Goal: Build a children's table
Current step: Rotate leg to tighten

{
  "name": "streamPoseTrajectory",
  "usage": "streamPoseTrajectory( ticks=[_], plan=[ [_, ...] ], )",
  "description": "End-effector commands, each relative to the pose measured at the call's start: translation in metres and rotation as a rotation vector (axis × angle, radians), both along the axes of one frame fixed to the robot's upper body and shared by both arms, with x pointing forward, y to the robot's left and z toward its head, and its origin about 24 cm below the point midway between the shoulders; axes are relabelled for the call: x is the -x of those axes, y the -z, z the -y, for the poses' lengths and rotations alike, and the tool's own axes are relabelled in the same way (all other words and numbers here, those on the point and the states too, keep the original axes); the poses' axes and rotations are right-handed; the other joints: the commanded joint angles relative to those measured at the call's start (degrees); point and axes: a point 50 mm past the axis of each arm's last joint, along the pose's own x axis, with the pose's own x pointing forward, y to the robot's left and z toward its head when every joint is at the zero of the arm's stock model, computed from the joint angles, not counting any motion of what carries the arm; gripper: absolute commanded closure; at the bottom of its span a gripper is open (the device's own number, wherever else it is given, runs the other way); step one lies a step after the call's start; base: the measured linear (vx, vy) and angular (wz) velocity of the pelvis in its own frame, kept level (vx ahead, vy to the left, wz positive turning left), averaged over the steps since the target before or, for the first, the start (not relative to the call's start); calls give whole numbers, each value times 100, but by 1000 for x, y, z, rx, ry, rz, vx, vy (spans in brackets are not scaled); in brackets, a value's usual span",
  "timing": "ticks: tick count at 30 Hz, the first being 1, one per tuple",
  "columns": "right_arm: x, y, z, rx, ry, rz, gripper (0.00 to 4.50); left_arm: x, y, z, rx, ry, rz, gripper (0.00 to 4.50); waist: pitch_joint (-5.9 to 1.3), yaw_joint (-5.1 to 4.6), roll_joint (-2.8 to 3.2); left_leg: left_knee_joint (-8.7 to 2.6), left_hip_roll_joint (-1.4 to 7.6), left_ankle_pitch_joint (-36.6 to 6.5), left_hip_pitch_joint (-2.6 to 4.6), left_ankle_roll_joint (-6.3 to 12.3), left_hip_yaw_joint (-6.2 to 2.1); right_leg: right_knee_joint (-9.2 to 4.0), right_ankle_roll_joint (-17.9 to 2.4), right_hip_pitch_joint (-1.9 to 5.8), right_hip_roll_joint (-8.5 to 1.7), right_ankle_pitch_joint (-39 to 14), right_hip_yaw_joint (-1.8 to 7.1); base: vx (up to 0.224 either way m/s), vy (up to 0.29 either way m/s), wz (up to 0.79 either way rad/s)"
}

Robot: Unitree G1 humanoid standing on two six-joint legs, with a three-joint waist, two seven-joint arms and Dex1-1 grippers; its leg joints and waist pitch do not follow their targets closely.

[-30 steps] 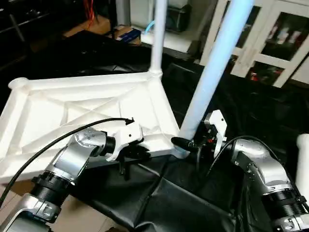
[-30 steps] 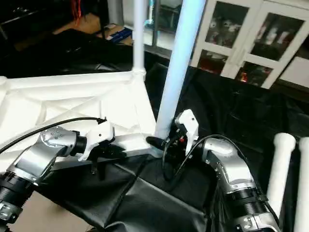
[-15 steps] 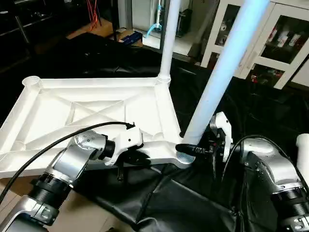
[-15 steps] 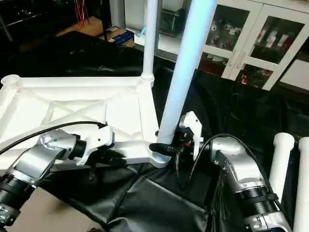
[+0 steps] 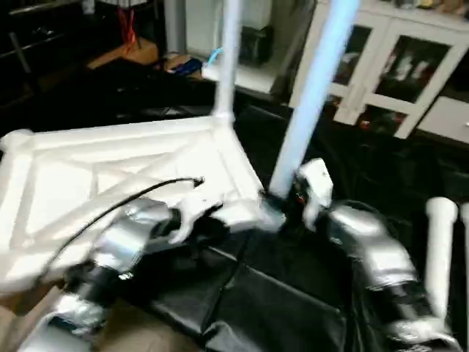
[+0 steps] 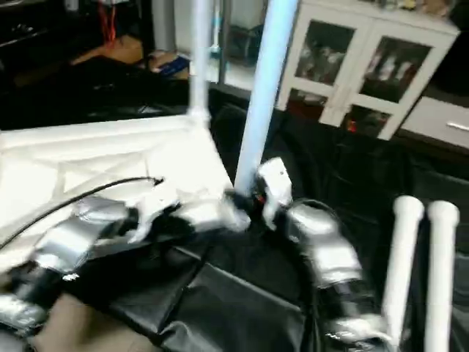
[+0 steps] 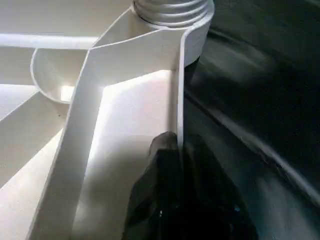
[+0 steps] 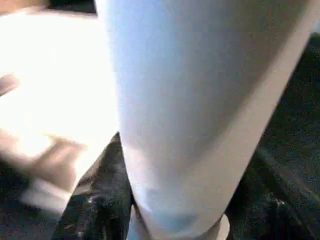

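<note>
The upturned tabletop (image 5: 110, 176) lies on black sheeting (image 5: 271, 301). The left gripper (image 7: 172, 150) pinches its near rim, jaws clamped. The right gripper (image 5: 282, 205) grips the near-right leg (image 5: 311, 103) at its socket.

Both forearms were silver with black ringed collars; a black cable ran to the left gripper's (image 5: 192, 220) white mount.

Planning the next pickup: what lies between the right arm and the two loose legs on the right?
Only bare black cloth, seen in the right eye view, between the right arm and the loose legs.
</note>
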Motion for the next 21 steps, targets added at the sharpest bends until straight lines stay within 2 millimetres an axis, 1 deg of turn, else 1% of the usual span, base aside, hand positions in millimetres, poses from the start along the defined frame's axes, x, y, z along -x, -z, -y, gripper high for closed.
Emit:
streamPoseTrajectory(
  ticks=[1,2,3,4,5,6,7,8,9,10,11,12,13,14,15,16,17,18,19,20,21],
  plan=[
    [12,51,36,135,420,-223,257,-13,-8,5,51,-186,43,450,-229,-87,85,-528,221,-3182,145,-527,-281,-652,-247,5,-179,-3775,16,-76,34,-7],
    [11,53,34,132,501,-221,259,-17,-10,10,73,-246,61,450,-227,-100,98,-519,220,-3333,199,-516,-277,-700,-214,-21,-156,-3761,-16,-76,34,-7],
    [11,54,28,127,536,-217,259,-20,-12,15,88,-277,75,450,-215,-145,130,-536,225,-3607,243,-482,-306,-748,-218,-12,-129,-3528,-112,-62,46,-3],
    [10,54,25,123,537,-214,259,-20,-13,16,89,-280,79,450,-206,-155,145,-566,234,-3739,231,-469,-337,-756,-202,34,-112,-3399,-166,-30,56,-2],
    [9,52,12,102,539,-195,259,-22,-14,22,95,-298,100,450,-197,-165,172,-630,261,-3946,209,-434,-356,-741,-214,101,-113,-3138,-189,-30,56,-2],
    [7,50,7,92,527,-180,259,-22,-14,24,95,-295,105,450,-195,-218,178,-653,257,-4085,216,-412,-357,-752,-258,105,-121,-3005,-201,0,0,0],
    [7,49,5,89,524,-175,259,-22,-15,25,95,-294,107,450,-204,-230,181,-649,247,-4101,221,-400,-353,-760,-265,108,-137,-3012,-203,0,0,0],
    [4,43,-6,39,503,-141,259,-23,-15,27,97,-289,110,450,-197,-260,178,-643,232,-4080,199,-373,-354,-786,-233,122,-172,-3139,-212,0,0,0],
    [-1,34,-15,-13,461,-100,259,-23,-15,27,94,-280,110,450,-190,-272,180,-627,219,-4063,206,-362,-345,-824,-194,99,-202,-3300,-228,0,0,0],
    [-2,32,-17,-26,447,-88,259,-23,-15,27,94,-277,110,450,-195,-292,183,-617,216,-4083,207,-351,-349,-834,-179,97,-215,-3376,-249,0,0,0],
    [-6,21,-26,-100,379,-42,259,-22,-15,25,85,-275,109,450,-191,-300,182,-619,220,-4064,189,-346,-360,-849,-129,126,-231,-3460,-283,0,0,0],
    [-6,18,-29,-129,353,-30,259,-22,-14,23,82,-275,108,450,-191,-318,179,-616,219,-4076,192,-339,-357,-858,-117,112,-237,-3495,-290,0,0,0],
    [-6,6,-38,-204,265,16,224,-22,-13,19,74,-271,107,450,-195,-322,175,-604,218,-4035,195,-327,-359,-859,-133,101,-259,-3512,-274,0,0,0],
    [-5,2,-41,-220,239,39,203,-22,-12,18,71,-272,107,450,-206,-338,171,-609,220,-3917,158,-305,-364,-842,-173,117,-282,-3454,-249,0,0,0],
    [-5,2,-41,-219,238,42,189,-22,-12,18,71,-271,107,450,-217,-345,168,-615,225,-3838,129,-288,-367,-823,-194,138,-291,-3392,-233,0,0,0],
    [-5,-2,-41,-214,220,64,186,-21,-12,17,70,-250,106,450,-228,-342,156,-625,231,-3718,90,-268,-370,-798,-220,159,-301,-3304,-208,0,0,0],
    [-5,-5,-40,-212,202,75,177,-18,-11,16,70,-221,96,450,-269,-333,166,-635,233,-3402,4,-232,-374,-750,-296,201,-327,-3078,-156,0,0,0],
    [-5,-7,-38,-218,189,66,165,-16,-10,14,66,-196,92,450,-284,-364,153,-661,244,-3026,-111,-208,-372,-668,-438,250,-318,-2676,-122,0,0,0],
    [-5,-8,-36,-260,156,34,146,-14,-10,13,67,-152,107,450,-285,-377,138,-670,248,-2889,-148,-177,-376,-646,-496,272,-310,-2507,-117,0,0,0],
    [-5,-8,-36,-268,150,29,146,-14,-10,12,68,-145,109,450,-326,-377,154,-640,264,-2541,-149,-95,-329,-573,-718,237,-304,-1978,-63,0,0,0],
    [-4,-9,-35,-303,116,8,141,-12,-10,11,74,-130,105,450,-331,-356,146,-617,261,-2406,-116,-49,-291,-567,-816,204,-299,-1778,-45,0,0,0]
  ],
)
